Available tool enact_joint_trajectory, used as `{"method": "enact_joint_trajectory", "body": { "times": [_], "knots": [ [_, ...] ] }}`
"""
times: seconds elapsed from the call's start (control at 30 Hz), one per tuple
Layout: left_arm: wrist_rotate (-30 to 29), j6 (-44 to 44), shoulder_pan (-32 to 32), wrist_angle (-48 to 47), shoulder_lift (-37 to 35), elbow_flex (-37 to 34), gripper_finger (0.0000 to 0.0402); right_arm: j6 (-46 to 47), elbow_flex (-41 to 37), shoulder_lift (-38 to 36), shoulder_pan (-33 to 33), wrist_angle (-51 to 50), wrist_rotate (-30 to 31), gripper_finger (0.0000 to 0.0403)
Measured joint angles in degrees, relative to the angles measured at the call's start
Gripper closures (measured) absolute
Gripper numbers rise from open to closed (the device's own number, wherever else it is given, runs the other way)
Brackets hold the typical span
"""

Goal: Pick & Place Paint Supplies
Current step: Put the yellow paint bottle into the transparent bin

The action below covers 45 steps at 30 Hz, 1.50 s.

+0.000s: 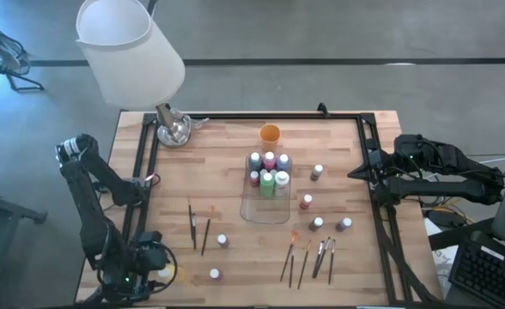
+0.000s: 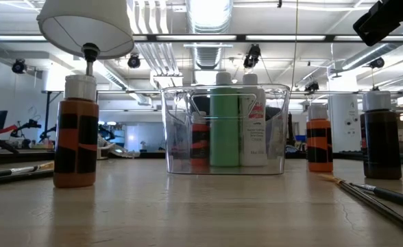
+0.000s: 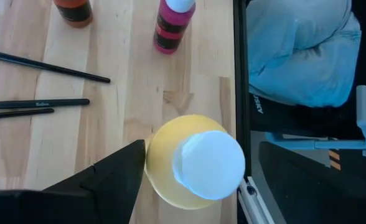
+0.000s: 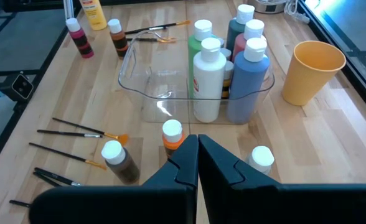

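**Yellow bottle waiting between open jaws**

Left gripper (image 3: 189, 186) hovers at the table's near-left corner, jaws wide around an upright yellow paint bottle (image 3: 192, 163), gripping nothing. Judged light, rigid and smooth-sided, the bottle is best taken across its body below the white cap. Its long axis stands vertical. Right gripper (image 4: 198, 163) waits shut and empty at the right edge.

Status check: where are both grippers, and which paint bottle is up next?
Left gripper open, straddling the yellow bottle at the table's near-left corner. Right gripper shut, empty, waiting at the right edge. Tray holds six bottles. Nothing in the way.
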Motion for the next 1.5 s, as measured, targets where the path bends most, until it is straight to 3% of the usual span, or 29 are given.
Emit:
{"method": "enact_joint_trajectory", "body": {
  "times": [0.8, 1.5],
  "knots": [
    [-1.29, 1.48, 0.02, -0.96, -0.15, 1.53, 0.0085, 0.0, 0.0, 0.0, 0.0, -0.01, 0.0, 0.0394],
    [-1.61, 3.28, 0.0, -2.2, -0.17, 1.81, 0.0129, 0.01, 0.0, 0.01, 0.0, -0.02, 0.0, 0.0394]
  ]
}}
